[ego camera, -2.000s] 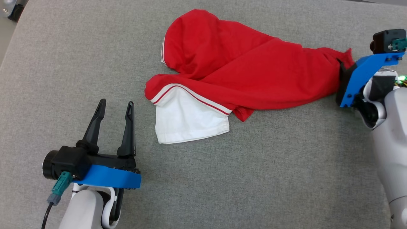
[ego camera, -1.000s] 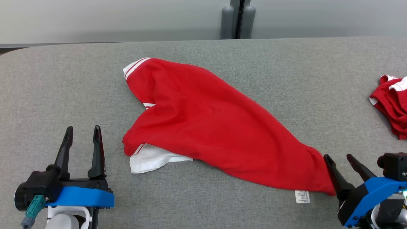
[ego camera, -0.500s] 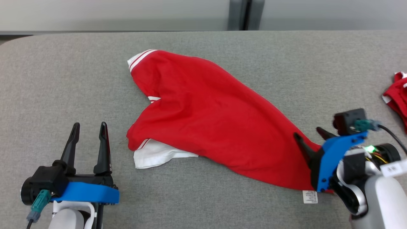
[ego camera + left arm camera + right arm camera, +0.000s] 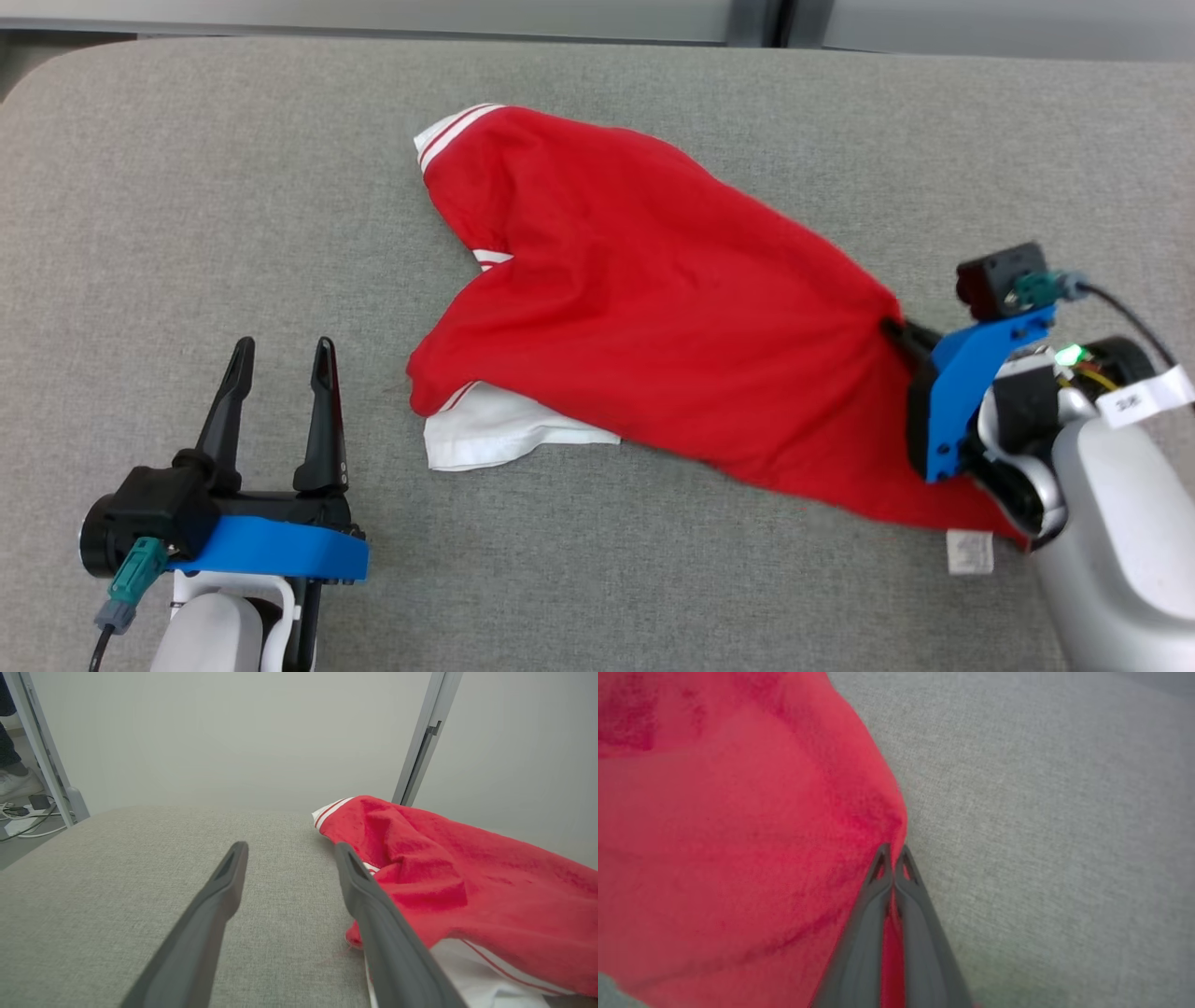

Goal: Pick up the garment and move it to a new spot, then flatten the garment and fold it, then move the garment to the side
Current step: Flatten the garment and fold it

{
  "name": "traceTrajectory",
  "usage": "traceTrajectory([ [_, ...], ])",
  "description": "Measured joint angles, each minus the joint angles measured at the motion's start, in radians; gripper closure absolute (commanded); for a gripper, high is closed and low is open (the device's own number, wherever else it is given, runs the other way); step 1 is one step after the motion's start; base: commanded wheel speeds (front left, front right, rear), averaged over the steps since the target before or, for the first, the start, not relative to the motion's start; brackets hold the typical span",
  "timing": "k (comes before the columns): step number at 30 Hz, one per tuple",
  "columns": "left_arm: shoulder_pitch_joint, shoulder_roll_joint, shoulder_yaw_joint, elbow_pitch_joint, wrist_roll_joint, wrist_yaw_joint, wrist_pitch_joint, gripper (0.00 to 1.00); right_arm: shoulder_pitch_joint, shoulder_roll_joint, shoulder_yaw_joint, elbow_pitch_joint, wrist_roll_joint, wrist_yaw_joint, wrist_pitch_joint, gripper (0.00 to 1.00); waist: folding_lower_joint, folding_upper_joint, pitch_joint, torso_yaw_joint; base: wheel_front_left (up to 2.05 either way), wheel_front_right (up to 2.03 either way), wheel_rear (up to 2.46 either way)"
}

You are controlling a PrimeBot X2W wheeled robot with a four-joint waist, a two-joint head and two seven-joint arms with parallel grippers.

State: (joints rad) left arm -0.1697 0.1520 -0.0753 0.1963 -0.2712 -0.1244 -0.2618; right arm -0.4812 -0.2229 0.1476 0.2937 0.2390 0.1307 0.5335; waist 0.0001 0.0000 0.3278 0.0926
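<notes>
In the right wrist view the right gripper [image 4: 893, 851] was seen with its fingers pressed together on a fold at the edge of the red garment [image 4: 738, 835], with red cloth caught between them. In the head view that pinch was in view just left of the arm's blue bracket [image 4: 966, 392]. There the garment was shown lying across the middle of the grey padded surface [image 4: 187, 187], from a white-striped corner at the far side to a white label [image 4: 968, 551] at the near right. A white inner layer [image 4: 495, 434] was exposed at its near left. The left gripper [image 4: 285, 350] was held at the near left, clear of the cloth, its fingers spread with nothing between them. In the left wrist view a metal post [image 4: 423, 742], floor cables [image 4: 23, 826] and a person's shoe [image 4: 18, 784] were seen.
</notes>
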Motion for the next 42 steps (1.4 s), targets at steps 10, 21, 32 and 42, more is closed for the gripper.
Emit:
traceTrajectory([
  [10,-0.031,-0.003,-0.02,-0.015,0.001,-0.002,0.0,0.0,-0.192,0.029,-0.128,0.141,0.081,0.0,-0.05,1.0,0.0,0.0001,0.047,0.032,0.0,0.0,0.0],
  [21,-0.101,-0.021,-0.067,-0.017,0.0,-0.005,0.0,0.0,-0.419,0.021,-0.229,0.378,0.005,0.0,-0.196,0.0,0.0001,0.0,0.135,0.104,0.0,0.0,0.0],
  [32,-0.101,-0.029,-0.041,0.012,-0.007,-0.005,0.0,0.0,-0.349,-0.004,-0.11,0.34,0.034,0.0,-0.392,0.0,0.0,0.0,0.103,0.063,0.0,0.0,0.0],
  [42,-0.044,-0.021,-0.021,0.059,-0.012,-0.005,0.0,0.0,-0.053,-0.016,-0.129,0.098,0.027,0.0,-0.59,0.0,-0.0001,0.0,-0.018,-0.015,0.0,0.0,0.0],
])
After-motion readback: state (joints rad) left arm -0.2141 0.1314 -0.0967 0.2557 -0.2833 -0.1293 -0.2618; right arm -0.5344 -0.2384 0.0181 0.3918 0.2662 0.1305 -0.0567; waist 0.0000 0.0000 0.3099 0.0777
